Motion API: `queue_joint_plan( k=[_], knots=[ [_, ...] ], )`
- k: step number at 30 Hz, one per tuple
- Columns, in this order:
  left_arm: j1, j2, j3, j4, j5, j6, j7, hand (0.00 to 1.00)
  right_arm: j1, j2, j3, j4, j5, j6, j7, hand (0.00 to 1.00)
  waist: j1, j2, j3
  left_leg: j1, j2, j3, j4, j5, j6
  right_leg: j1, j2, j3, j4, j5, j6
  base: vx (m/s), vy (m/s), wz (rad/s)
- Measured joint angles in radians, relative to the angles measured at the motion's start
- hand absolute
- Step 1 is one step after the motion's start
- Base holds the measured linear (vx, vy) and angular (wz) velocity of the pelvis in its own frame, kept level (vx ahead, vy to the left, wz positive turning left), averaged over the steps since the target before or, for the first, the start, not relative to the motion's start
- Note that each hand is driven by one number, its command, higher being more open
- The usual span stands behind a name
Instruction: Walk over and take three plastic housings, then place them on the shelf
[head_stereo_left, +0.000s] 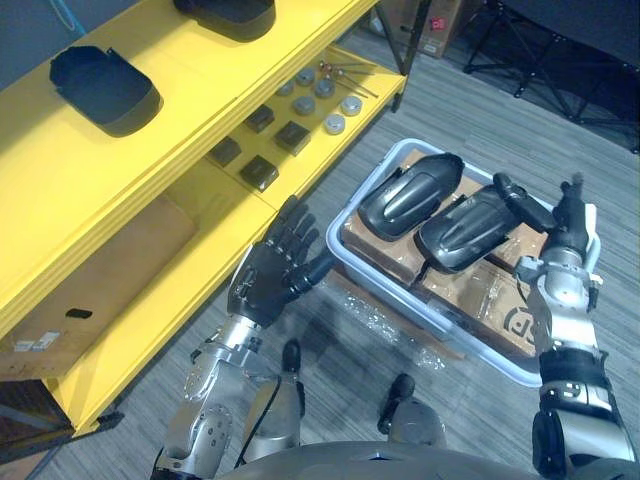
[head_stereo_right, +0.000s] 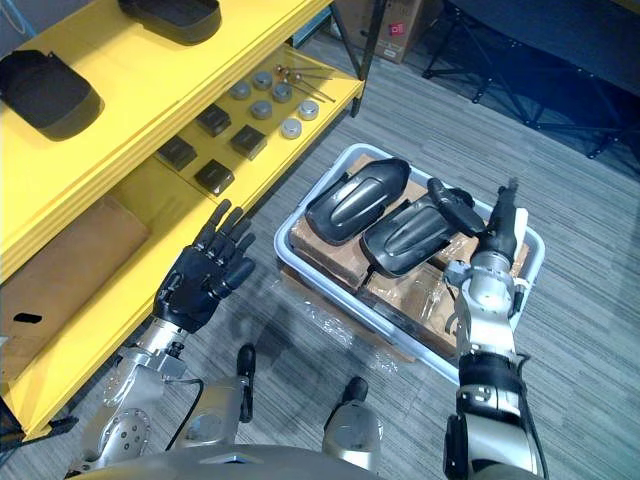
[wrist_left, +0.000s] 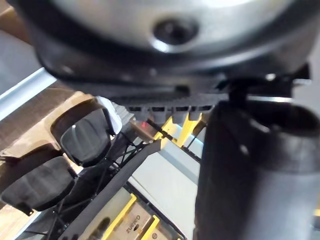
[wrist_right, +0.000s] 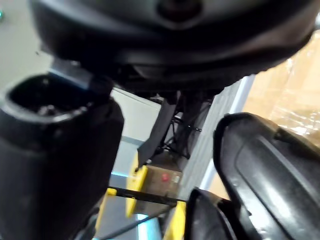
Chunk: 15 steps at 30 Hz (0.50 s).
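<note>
Bright yellow shelf (head_stereo_left: 200, 130). On the shelf, matt black housings (head_stereo_left: 105, 88), dark grey square blocks (head_stereo_left: 292, 136), silver-grey discs (head_stereo_left: 334, 124). Under the shelf, plain brown box (head_stereo_left: 110, 270). Beside the shelf, pale blue-grey bin (head_stereo_left: 430, 318), glossy black housings (head_stereo_left: 410, 195) with white glints, brown cardboard (head_stereo_left: 490, 300), grey streaked carpet (head_stereo_left: 480, 110).

Left hand (head_stereo_left: 270, 270): hovering at lower centre-left of the frame, fingers spreading out straight. Right hand (head_stereo_left: 567, 235): standing edge-on at the right, fingers pointing straight upward. Left forearm (head_stereo_left: 215, 395) and right forearm (head_stereo_left: 568, 340): rising from the bottom edge
</note>
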Motion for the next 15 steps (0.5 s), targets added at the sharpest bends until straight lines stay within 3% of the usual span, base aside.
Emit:
queue_joint_plan(
  k=[1,3,7,15],
  knots=[
    [-0.001,0.0,-0.002,0.0,0.0,-0.001,0.0,1.0,-0.01,-0.001,0.007,0.012,-0.012,0.026,-0.003,1.0,0.0,0.0,0.001,0.0,0.0,0.0,-0.003,0.003,0.0,-0.001,0.0,0.0,0.0,0.003,0.004,0.0,0.0,0.0],
    [-0.011,0.0,-0.015,0.011,-0.001,-0.025,-0.001,1.0,-0.06,-0.012,0.02,0.087,-0.081,0.132,-0.033,1.0,0.003,0.003,0.019,0.004,0.0,0.0,-0.01,0.007,0.0,-0.001,0.0,0.002,0.002,0.005,0.008,0.0,0.0,0.0],
    [-0.035,0.008,-0.051,0.048,-0.007,-0.042,0.0,1.0,-0.107,-0.06,0.016,0.164,-0.122,0.259,-0.103,1.0,0.007,0.008,0.048,0.005,0.002,0.001,-0.02,0.013,-0.001,-0.004,0.001,0.003,0.002,0.009,0.013,-0.01,-0.002,-0.01],
    [-0.037,0.02,-0.107,0.06,-0.01,-0.061,0.008,1.0,-0.176,-0.156,-0.007,0.164,-0.2,0.354,-0.187,1.0,-0.006,0.018,0.081,-0.003,0.01,0.015,-0.016,0.011,-0.004,-0.023,0.006,0.024,0.002,0.015,0.018,-0.01,-0.005,-0.06]
  ],
)
